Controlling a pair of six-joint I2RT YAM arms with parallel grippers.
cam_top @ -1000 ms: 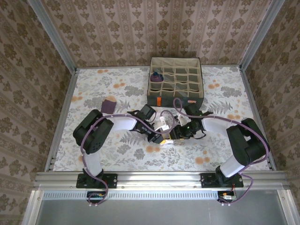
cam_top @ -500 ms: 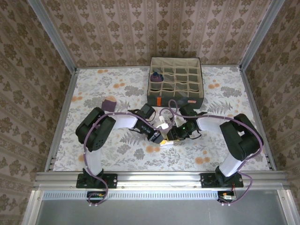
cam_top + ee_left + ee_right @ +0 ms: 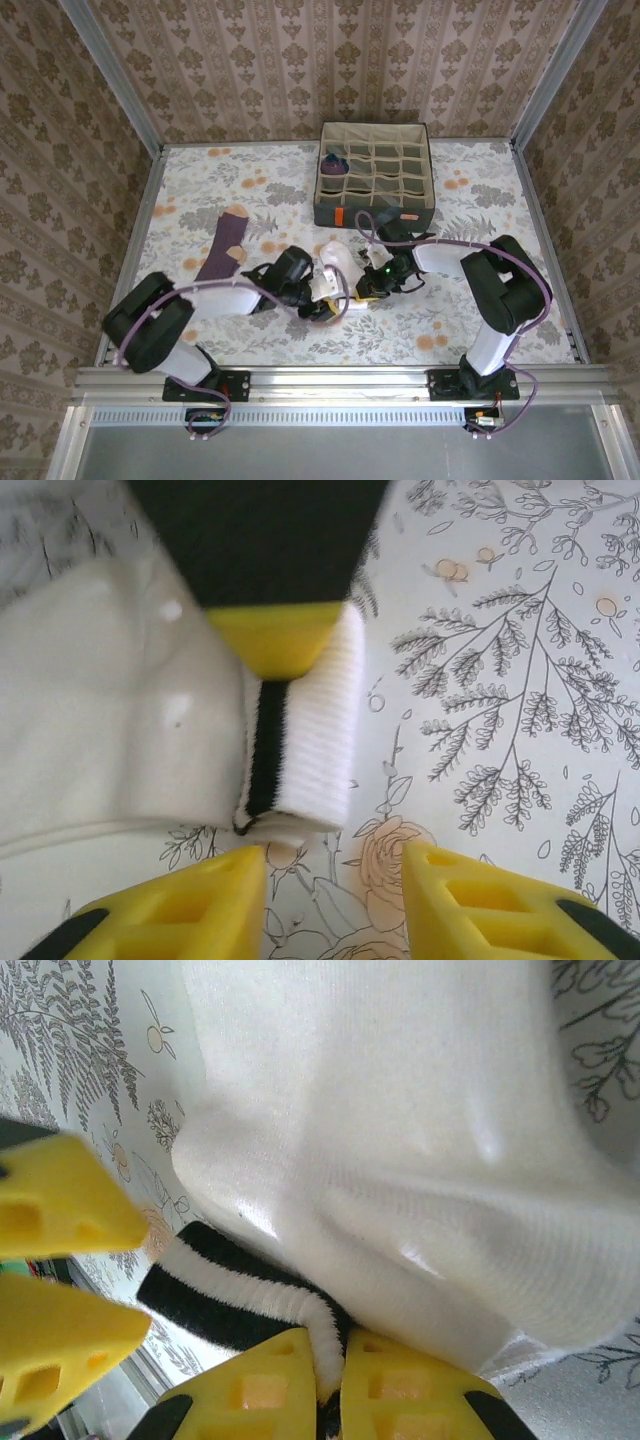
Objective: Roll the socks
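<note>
White sock [image 3: 400, 1150] cuff pinched in right gripper [image 3: 332, 1380]; left gripper [image 3: 335, 885] parted nearby.

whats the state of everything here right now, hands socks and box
left hand: open, holding nothing
right hand: shut on white sock
white sock: folded over on table, cuff pinched
purple sock: flat on table, untouched
grey box: upright, open top
boxed sock: bunched in a left-edge cell
</note>
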